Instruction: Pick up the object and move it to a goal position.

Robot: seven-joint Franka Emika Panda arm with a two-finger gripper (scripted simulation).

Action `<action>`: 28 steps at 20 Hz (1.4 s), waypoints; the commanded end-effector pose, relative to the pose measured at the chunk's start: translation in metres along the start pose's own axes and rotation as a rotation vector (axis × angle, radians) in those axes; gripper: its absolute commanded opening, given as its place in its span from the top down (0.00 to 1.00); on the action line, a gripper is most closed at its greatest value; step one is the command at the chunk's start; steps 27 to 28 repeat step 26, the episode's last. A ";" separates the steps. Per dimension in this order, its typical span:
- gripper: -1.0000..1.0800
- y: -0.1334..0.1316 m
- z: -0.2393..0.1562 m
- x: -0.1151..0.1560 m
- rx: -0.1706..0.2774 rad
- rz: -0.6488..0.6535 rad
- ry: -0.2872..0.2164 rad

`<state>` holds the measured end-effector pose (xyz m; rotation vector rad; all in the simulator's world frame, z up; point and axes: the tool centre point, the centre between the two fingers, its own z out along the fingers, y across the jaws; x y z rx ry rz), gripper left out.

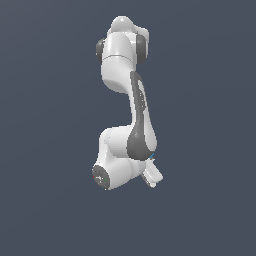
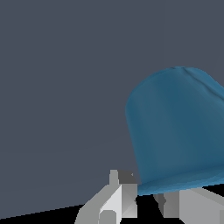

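- Exterior view: the white Panda arm (image 1: 131, 107) is folded down on itself, its wrist tucked low, and the end effector (image 1: 151, 175) peeks out toward the exterior view's right of the lower link. Only a thin sliver of bright blue, the object (image 1: 151, 159), shows just above the end effector, right against the arm's grey cover; the arm hides the rest. No goal marker shows against the flat dark grey background.
- Wrist view: the object (image 2: 177, 131) fills much of the picture, a blue, rounded, cup-like form sitting very close to the camera. Two pale fingers (image 2: 114, 199) reach up to its near rim, both toward its left part. A dark gap shows between that finger and the blue wall, so the contact is not clear.
- End effector state: the fingers are at the left part of the object's rim, but I cannot tell whether they are closed on it or only set around it.
- Step in hand, as I judge it: the grasp itself, or the moment just after it, with the carry to the goal not yet done.
- Next move: probably confirm a firm squeeze on the cup's wall, then lift straight and steady, since a narrow, smooth cylinder could slip or tilt.
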<state>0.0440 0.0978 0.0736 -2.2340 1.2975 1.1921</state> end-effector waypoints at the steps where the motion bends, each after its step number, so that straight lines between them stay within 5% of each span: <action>1: 1.00 0.000 0.000 -0.001 0.000 0.000 0.000; 7: 1.00 -0.006 0.000 -0.021 -0.001 0.000 -0.001; 17: 1.00 -0.029 -0.003 -0.097 -0.002 -0.001 -0.002; 28: 1.00 -0.032 -0.004 -0.098 -0.001 -0.001 -0.002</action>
